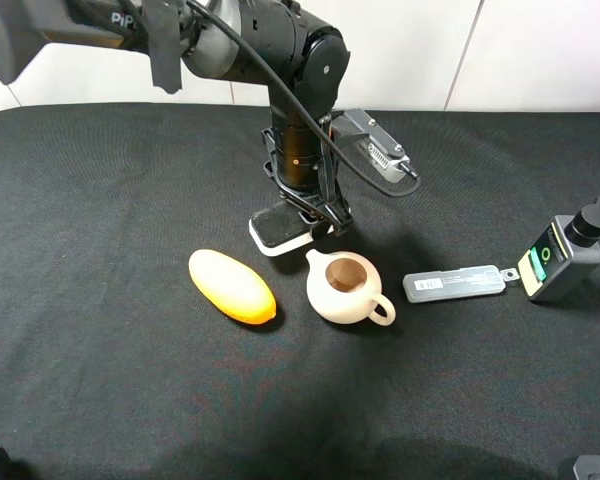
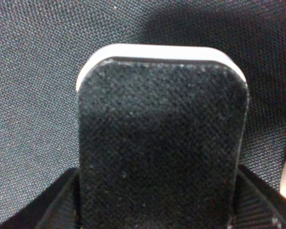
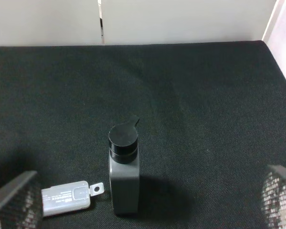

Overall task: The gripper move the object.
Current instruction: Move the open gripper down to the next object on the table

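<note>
- A black cloth bench (image 1: 100, 380) fills the high view, with a white wall behind it.
- The eraser (image 1: 278, 230) lies near the middle, at about 11 o'clock from the cream teapot (image 1: 345, 288) and just beside it.
- The left gripper (image 1: 302, 215) comes straight down on the eraser. In its wrist view the fingers (image 2: 62, 202) press against both long sides, so it looks clenched on the eraser, a hold that suits a flat block.
- I cannot tell whether the eraser is off the cloth yet.
- The orange oval (image 1: 231, 286) sits at 9 o'clock from the teapot, and the flat grey case (image 1: 452, 284) and grey bottle (image 1: 562, 258) at 3 o'clock. Any slide towards 5 o'clock would likely bump the teapot.
- The right gripper (image 3: 144, 206) hangs spread wide and empty well short of the bottle, probably parked clear of the work.
</note>
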Controlling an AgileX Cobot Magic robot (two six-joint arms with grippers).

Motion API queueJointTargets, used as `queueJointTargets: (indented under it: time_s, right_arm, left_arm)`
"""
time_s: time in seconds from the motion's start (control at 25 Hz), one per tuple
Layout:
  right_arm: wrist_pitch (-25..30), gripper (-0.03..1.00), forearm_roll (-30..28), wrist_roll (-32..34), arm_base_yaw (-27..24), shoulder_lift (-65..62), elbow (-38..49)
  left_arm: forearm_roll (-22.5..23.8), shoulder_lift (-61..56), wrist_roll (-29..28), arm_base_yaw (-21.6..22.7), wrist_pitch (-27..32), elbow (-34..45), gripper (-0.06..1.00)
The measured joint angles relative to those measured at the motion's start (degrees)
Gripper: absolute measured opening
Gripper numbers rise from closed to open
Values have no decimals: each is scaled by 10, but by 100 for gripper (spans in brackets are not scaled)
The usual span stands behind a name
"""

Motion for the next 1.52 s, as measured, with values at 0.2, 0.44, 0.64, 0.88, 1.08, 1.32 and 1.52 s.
queueJointTargets:
  time_s: [0.2,0.44,0.64,0.88,1.08,1.32,1.52]
  right_arm:
    - [0,69,0,0,0,0,0]
    - [0,69,0,0,0,0,0]
    - [0,69,0,0,0,0,0]
    - [0,69,0,0,0,0,0]
    - [0,69,0,0,0,0,0]
    - [0,69,0,0,0,0,0]
    - [0,69,0,0,0,0,0]
  left_arm:
    - [0,0,1,3,-3,0,65]
    - [0,3,1,4,-4,0,65]
    - [0,10,1,4,-4,1,65]
    - [0,10,2,4,-4,1,65]
    - [0,10,2,4,-5,1,65]
    - [0,17,3,4,-6,1,65]
    - [0,18,3,4,-6,1,65]
